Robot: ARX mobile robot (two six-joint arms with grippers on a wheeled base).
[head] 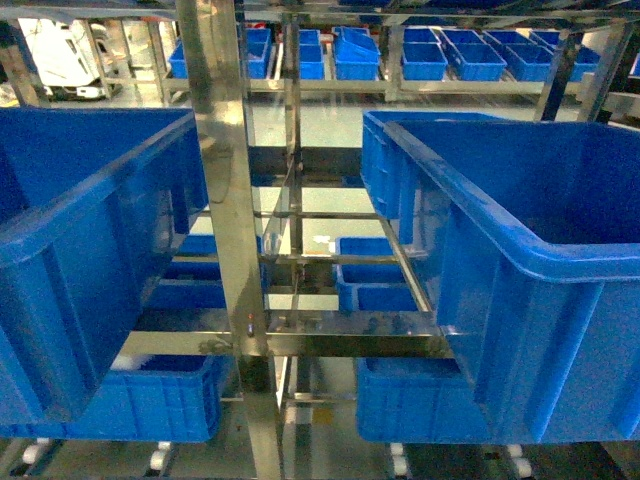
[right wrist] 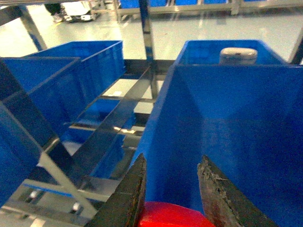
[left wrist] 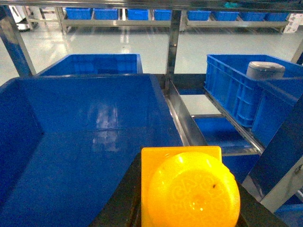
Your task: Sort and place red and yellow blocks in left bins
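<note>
While the left end effector (left wrist: 189,208) grips the yellow block (left wrist: 189,189) above the left bin's (left wrist: 71,156) near right corner, the right end effector (right wrist: 173,189) pinches the red block (right wrist: 173,215) over the right bin (right wrist: 236,123).

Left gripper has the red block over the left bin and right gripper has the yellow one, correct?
No, the colours are swapped. The left wrist view shows the yellow block at the left gripper, above the big blue bin. The right wrist view shows the red block between the right gripper fingers.
</note>
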